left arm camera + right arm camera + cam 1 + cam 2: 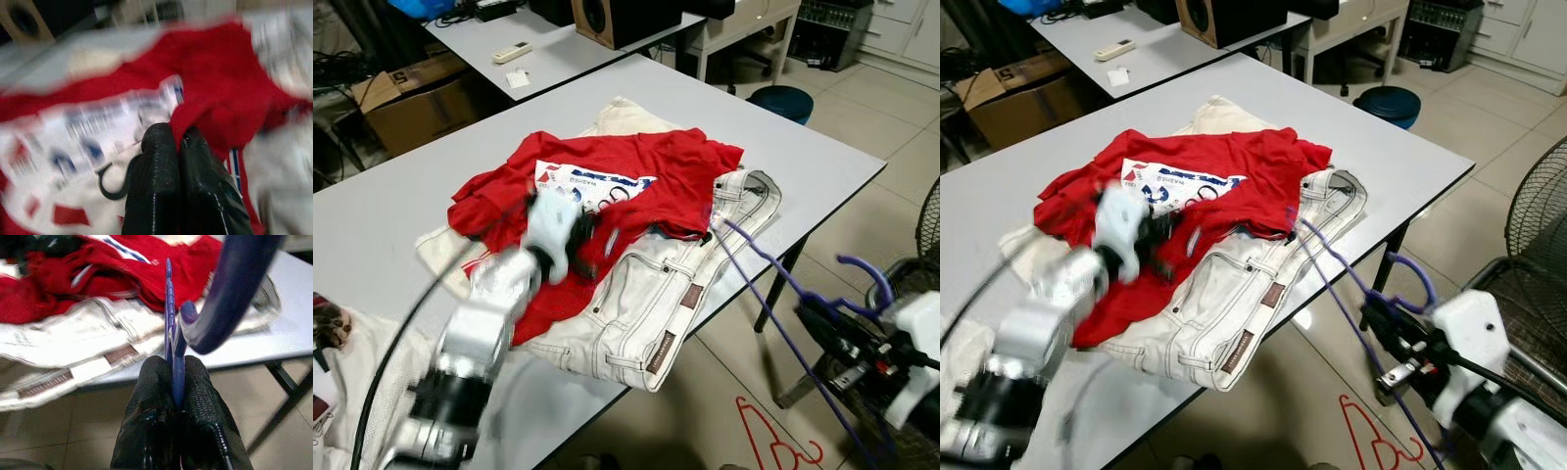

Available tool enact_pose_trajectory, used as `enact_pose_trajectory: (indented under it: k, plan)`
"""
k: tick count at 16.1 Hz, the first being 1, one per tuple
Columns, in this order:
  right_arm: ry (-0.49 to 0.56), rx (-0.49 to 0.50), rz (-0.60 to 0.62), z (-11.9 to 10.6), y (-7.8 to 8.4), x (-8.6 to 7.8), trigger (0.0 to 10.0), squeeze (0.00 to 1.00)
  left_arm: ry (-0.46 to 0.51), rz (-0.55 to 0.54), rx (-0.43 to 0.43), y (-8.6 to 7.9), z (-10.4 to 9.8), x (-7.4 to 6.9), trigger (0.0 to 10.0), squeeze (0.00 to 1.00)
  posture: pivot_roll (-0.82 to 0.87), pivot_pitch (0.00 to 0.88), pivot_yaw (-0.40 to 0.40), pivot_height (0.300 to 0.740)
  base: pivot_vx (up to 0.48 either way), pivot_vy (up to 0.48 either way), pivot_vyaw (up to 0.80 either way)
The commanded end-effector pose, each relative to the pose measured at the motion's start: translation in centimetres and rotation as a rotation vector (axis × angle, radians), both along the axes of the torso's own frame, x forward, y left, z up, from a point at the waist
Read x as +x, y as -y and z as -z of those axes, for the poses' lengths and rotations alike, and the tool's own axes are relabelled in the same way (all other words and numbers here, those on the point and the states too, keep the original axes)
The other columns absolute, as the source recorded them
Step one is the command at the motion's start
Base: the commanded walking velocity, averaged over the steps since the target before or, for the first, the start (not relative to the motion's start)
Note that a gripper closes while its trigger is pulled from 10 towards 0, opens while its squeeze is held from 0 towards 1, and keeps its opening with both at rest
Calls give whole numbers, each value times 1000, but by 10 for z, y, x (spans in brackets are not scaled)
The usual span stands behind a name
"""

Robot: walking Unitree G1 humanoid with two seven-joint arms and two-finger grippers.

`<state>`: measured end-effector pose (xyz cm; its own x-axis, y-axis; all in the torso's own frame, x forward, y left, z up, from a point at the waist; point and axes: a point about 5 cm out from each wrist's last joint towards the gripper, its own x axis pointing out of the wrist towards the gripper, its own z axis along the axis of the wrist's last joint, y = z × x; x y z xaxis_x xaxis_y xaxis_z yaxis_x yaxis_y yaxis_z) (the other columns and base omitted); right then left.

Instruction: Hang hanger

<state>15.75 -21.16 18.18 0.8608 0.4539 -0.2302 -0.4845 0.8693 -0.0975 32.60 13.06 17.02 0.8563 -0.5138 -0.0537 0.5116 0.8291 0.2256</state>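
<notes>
A purple hanger [773, 284] is held beyond the table's right edge by my right gripper [176, 377], which is shut on its stem just under the hook [1412, 276]. Its long arm reaches up to the waistband of the white jeans [646, 294]. A red T-shirt [636, 171] with a white print lies spread over the jeans on the grey table [822, 157]. Blurred with motion, my left gripper [177, 139] is over the shirt's middle. Its fingers are pressed together, with a red fold running into the tips.
A red hanger [773, 436] lies on the floor below the table edge. A fan [1538, 225] stands at the right and a dark stool [781, 98] beyond the table. White cloth [352, 362] lies at the near left corner. Behind is a second table with a remote [512, 51].
</notes>
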Motion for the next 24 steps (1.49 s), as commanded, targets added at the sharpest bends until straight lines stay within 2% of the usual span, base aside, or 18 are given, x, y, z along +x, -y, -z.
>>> enact_pose_trajectory:
  k: [1, 5, 7, 8, 9, 10, 11, 12, 13, 14, 15, 16, 17, 20, 24]
  plan:
    - [43, 35, -66, -9, -10, 1, 10000, 0, 57, 8, 24, -3, -11, 6, 0, 0, -163, 38, 147, 740, 0, 0, 0]
    - [73, 119, -104, -10, -24, 8, 10000, 0, 184, 21, 89, -2, -39, 20, 0, 0, -142, 6, 158, 740, 0, 0, 0]
    - [64, 177, -127, -4, -35, 13, 10000, 0, 275, 70, 207, 2, -51, 21, 0, 0, -107, 0, 151, 740, 0, 0, 0]
    - [57, 184, -163, -3, -40, 14, 10000, 0, 309, 98, 256, 4, -53, 19, 0, 0, -98, 0, 149, 740, 0, 0, 0]
    - [60, 181, -170, -4, -41, 15, 10000, 0, 319, 109, 265, 5, -53, 19, 0, 0, -93, 0, 149, 740, 0, 0, 0]
    - [74, 171, -177, -6, -43, 18, 10000, 0, 297, 168, 297, 8, -48, 16, 0, 0, -85, 0, 145, 740, 0, 0, 0]
    - [88, 155, -184, -9, -44, 20, 10000, 0, 278, 205, 327, 9, -43, 15, 1020, 0, -85, 0, 147, 740, 0, 0, 0]
    - [93, 146, -186, -10, -45, 22, 10000, 0, 284, 203, 327, 9, -42, 15, 1059, 0, -87, 0, 146, 740, 0, 0, 0]
    - [92, 142, -179, -10, -44, 24, 10000, 0, 295, 198, 306, 11, -46, 16, 2314, 0, -88, 0, 146, 740, 0, 0, 0]
    - [89, 137, -173, -9, -43, 26, 10000, 0, 304, 198, 287, 12, -49, 16, 2471, 0, -85, 0, 145, 740, 0, 0, 0]
    - [75, 136, -167, -7, -42, 29, 10000, 0, 304, 211, 256, 15, -53, 16, 2157, 0, -85, 0, 147, 740, 0, 0, 0]
    - [62, 122, -170, -3, -40, 32, 10000, 0, 293, 194, 193, 16, -57, 18, 1333, 0, -80, 0, 142, 740, 0, 0, 0]
    - [57, 118, -173, -2, -40, 32, 10000, 0, 289, 180, 171, 16, -59, 19, 0, 0, -79, 0, 140, 740, 0, 0, 0]
    - [33, 113, -187, 2, -42, 34, 10000, 0, 276, 167, 96, 16, -66, 22, 0, 0, -78, 0, 139, 740, 0, 0, 0]
    - [48, 178, -116, 6, -37, 53, 10000, 0, 265, 248, 71, 19, -66, 15, 0, 0, -74, 0, 139, 740, 0, 0, 0]
